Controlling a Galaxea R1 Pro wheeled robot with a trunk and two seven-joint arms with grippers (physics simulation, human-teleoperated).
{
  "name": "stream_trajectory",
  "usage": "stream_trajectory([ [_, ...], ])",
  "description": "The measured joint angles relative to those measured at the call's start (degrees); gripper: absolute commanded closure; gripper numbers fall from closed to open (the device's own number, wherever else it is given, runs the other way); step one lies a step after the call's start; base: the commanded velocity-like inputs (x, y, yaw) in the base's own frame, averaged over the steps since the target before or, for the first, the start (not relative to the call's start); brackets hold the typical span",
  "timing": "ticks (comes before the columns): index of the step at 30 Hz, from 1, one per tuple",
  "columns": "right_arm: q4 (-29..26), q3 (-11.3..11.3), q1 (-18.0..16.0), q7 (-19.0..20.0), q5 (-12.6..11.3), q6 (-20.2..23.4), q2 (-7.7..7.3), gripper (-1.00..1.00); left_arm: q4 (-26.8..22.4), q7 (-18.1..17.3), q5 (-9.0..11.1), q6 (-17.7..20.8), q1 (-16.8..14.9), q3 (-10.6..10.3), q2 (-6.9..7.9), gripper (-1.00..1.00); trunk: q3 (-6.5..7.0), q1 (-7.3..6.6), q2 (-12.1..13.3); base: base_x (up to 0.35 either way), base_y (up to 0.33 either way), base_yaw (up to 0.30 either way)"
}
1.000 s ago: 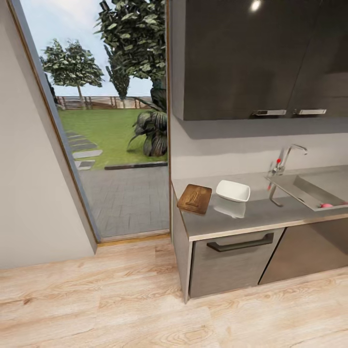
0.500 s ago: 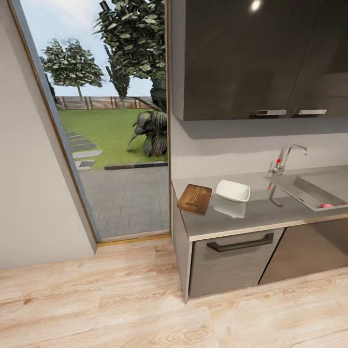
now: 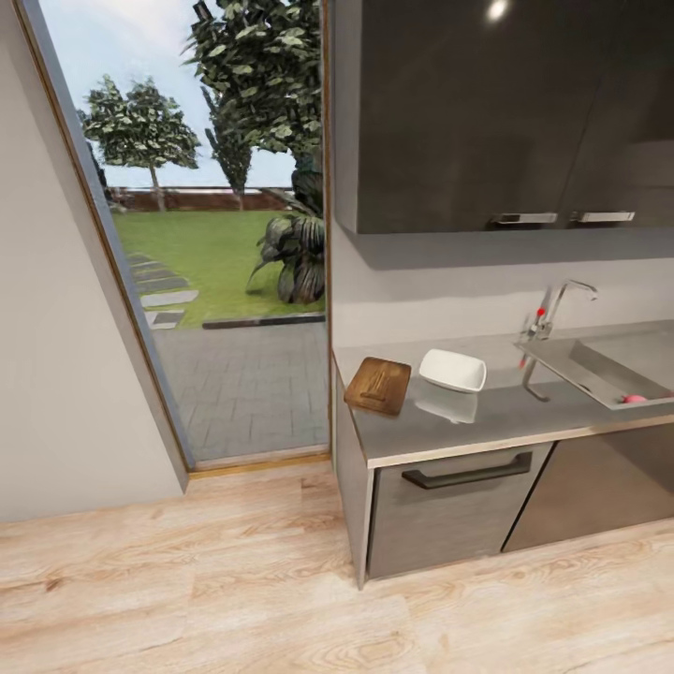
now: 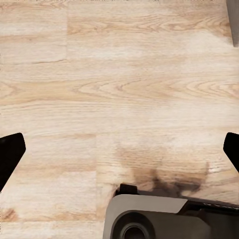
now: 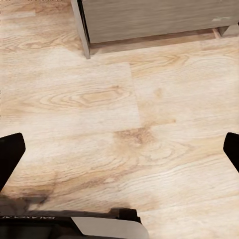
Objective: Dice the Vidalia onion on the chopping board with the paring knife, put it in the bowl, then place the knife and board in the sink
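Observation:
The dark brown chopping board (image 3: pixel 377 385) lies at the left end of the grey countertop (image 3: pixel 510 414). Just to its right sits the white square bowl (image 3: pixel 452 370). Further right is the sink (image 3: pixel 599 367) with its chrome tap (image 3: pixel 554 313). The small pinkish Vidalia onion (image 3: pixel 635 399) rests in the basin by its near wall. I cannot make out the paring knife. My left gripper (image 4: pixel 119 149) and my right gripper (image 5: pixel 119 152) both hang open over the wooden floor, far from the counter, with nothing between their fingers.
Dark wall cabinets (image 3: pixel 487 112) hang above the counter, and a drawer with a dark handle (image 3: pixel 466 471) sits below it. A tall glass door (image 3: pixel 215 243) to the garden stands left of the counter. Light wooden floor (image 3: pixel 187 580) lies between me and the cabinet.
The whole head picture has shifted very slightly, so the camera has moved a touch. The things on the counter have not moved.

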Motion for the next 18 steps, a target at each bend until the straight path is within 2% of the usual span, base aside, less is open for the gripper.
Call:
stream_trajectory([
  [7, -0.83, -0.29, 0.0, -0.13, -0.01, 0.06, -0.05, -1.0, 0.07, -0.01, 0.02, 0.03, 0.0, 0.05, 0.07, -1.0, 0.0, 0.0, 0.0, 0.144, 0.136, 0.0],
  [11, -6.73, -0.47, -0.01, -1.63, -0.01, 0.63, -0.01, -1.0, 0.14, -0.01, -0.06, 0.01, 0.0, -0.04, 0.02, -1.0, 0.0, 0.01, 0.01, 0.024, 0.022, 0.0],
  [13, -10.74, -0.46, -0.01, -3.8, -0.01, 1.37, 0.12, -1.0, 0.15, -0.01, -0.1, 0.01, 0.0, -0.07, 0.01, -1.0, 0.0, 0.01, 0.01, 0.008, 0.007, 0.0],
  [14, -14.92, -0.4, -0.02, -6.26, 0.01, 3.31, 0.24, -1.0, 0.17, -0.01, -0.08, 0.0, 0.0, -0.1, 0.0, -1.0, 0.01, 0.01, 0.01, 0.004, 0.004, 0.0],
  [16, -19.95, -0.36, -0.01, -8.64, -0.03, 7.01, 0.33, -1.0, 0.17, -0.01, -0.07, 0.0, 0.0, -0.08, 0.0, -1.0, 0.01, 0.01, 0.01, 0.001, 0.001, 0.0],
  [17, -27.95, -0.35, 0.01, -11.32, -0.18, 17.23, 0.45, -1.0, 0.16, -0.01, -0.08, 0.01, 0.0, -0.11, 0.0, -1.0, -0.01, 0.01, 0.01, 0.0, 0.0, 0.0],
  [18, -34.99, -0.32, -0.03, -11.63, -0.02, 19.48, 0.47, -1.0, 0.17, -0.01, -0.1, 0.0, 0.0, -0.12, 0.0, -1.0, 0.01, 0.01, 0.0, 0.0, 0.0, 0.0],
])
